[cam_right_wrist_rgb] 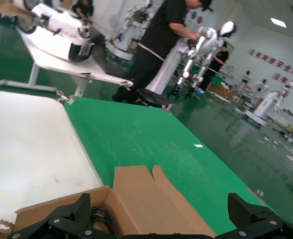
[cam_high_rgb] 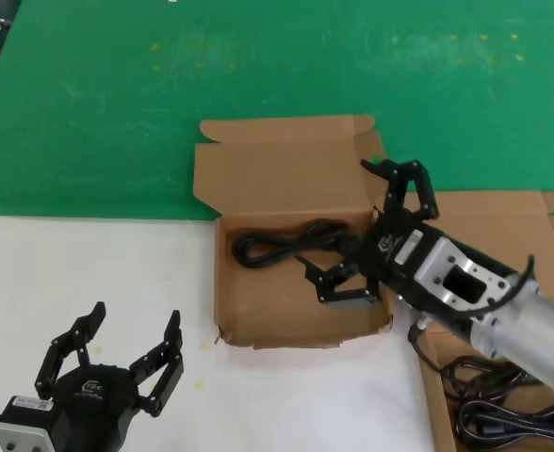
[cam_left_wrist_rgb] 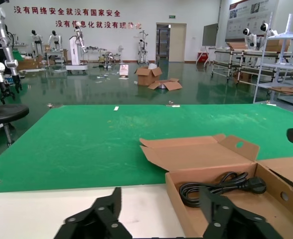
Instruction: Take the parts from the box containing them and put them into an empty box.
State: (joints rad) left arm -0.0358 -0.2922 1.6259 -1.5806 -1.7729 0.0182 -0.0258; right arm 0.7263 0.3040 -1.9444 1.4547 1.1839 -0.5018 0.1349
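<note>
- The left gripper [cam_high_rgb: 126,363] rests low over the white table [cam_high_rgb: 89,273], well apart from both boxes. Its jaws stand wide open and hold nothing.
- The middle box [cam_high_rgb: 258,315] lies open where the white table meets the green mat [cam_high_rgb: 258,66], its lid [cam_high_rgb: 282,174] folded back. One black cord [cam_high_rgb: 282,243] lies coiled along its far side.
- The right gripper [cam_high_rgb: 376,231] hangs over that box's right half, jaws spread wide, with nothing between them; the near finger [cam_high_rgb: 338,282] sits just beside the cord.
- The right box [cam_high_rgb: 503,226] sits partly under the right arm. More cords [cam_high_rgb: 498,410] lie bundled in it at the near right.
</note>
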